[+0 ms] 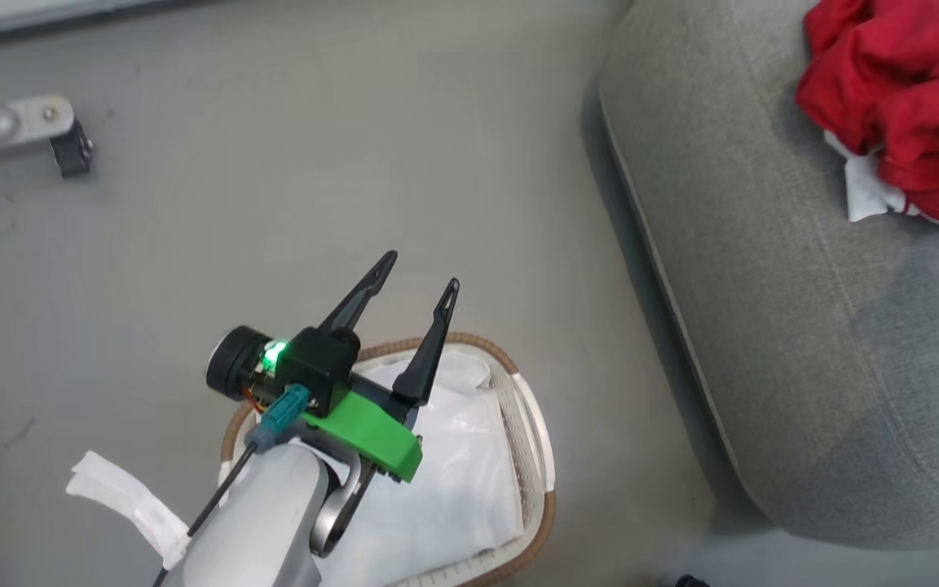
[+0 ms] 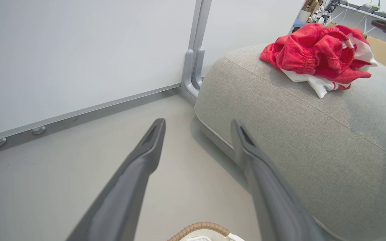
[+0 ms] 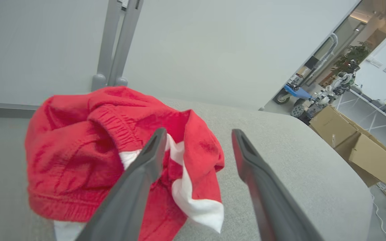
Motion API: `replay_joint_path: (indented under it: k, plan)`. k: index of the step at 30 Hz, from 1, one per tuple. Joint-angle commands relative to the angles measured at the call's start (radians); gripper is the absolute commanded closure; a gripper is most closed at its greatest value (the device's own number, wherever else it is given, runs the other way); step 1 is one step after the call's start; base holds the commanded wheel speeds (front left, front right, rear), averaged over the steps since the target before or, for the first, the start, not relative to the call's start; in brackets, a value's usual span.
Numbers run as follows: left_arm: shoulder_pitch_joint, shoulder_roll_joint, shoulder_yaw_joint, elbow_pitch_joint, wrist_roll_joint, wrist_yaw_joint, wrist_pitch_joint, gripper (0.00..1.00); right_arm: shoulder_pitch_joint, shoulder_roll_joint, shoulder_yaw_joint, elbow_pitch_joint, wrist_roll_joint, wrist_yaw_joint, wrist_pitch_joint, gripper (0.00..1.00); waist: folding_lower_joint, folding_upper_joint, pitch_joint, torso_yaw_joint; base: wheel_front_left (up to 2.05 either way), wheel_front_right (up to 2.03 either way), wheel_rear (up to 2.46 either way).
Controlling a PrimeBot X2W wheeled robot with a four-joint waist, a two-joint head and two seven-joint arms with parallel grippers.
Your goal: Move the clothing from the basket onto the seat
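Observation:
The clothing (image 1: 901,90), a crumpled red garment with white parts, lies on the grey seat (image 1: 804,326) near its far end, also seen as clothing (image 2: 313,50) on the seat (image 2: 297,134). My right gripper (image 3: 198,134) is open just above the clothing (image 3: 79,157); its fingers stand apart and clamp nothing, with the seat (image 3: 297,157) behind. My left gripper (image 1: 422,271) is open and empty over the far rim of the basket (image 1: 535,440), whose white liner (image 1: 453,473) shows inside. The left gripper (image 2: 198,123) points at the floor beside the seat, with the basket rim (image 2: 199,226) below.
Grey floor lies between basket and seat. A metal leg with a black caster (image 1: 54,134) stands at the far left. A white wall panel with a grey post (image 2: 193,67) rises behind the seat. Cardboard boxes (image 3: 357,147) sit beyond the seat's right end.

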Motion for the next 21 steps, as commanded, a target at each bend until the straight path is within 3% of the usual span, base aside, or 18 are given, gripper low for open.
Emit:
replay_joint_path:
  k: [1, 7, 13, 21]
  plan:
    - [0.026, -0.002, 0.011, 0.003, -0.004, -0.003, 0.000, 0.00, 0.042, 0.006, 0.036, -0.027, 0.029, -0.001, -0.004, 0.00, 0.0000, 0.0000, -0.090, -0.020, 0.00, 0.00, 0.00]
    - [0.087, -0.026, 0.092, 0.009, 0.002, -0.003, 0.000, 0.00, 0.142, 0.033, 0.211, -0.152, 0.159, -0.001, -0.005, 0.00, 0.0000, 0.0000, -0.164, 0.017, 0.00, 0.00, 0.00]
    - [0.146, -0.038, 0.212, 0.023, 0.033, -0.003, 0.000, 0.00, 0.188, 0.067, 0.333, -0.162, 0.255, -0.001, -0.005, 0.00, 0.0000, 0.0000, -0.219, 0.075, 0.00, 0.00, 0.00]
    - [0.222, -0.071, 0.394, 0.045, 0.085, -0.002, 0.000, 0.00, 0.263, 0.129, 0.397, -0.144, 0.326, -0.001, -0.005, 0.00, 0.0000, 0.0000, -0.271, 0.159, 0.00, 0.00, 0.00]
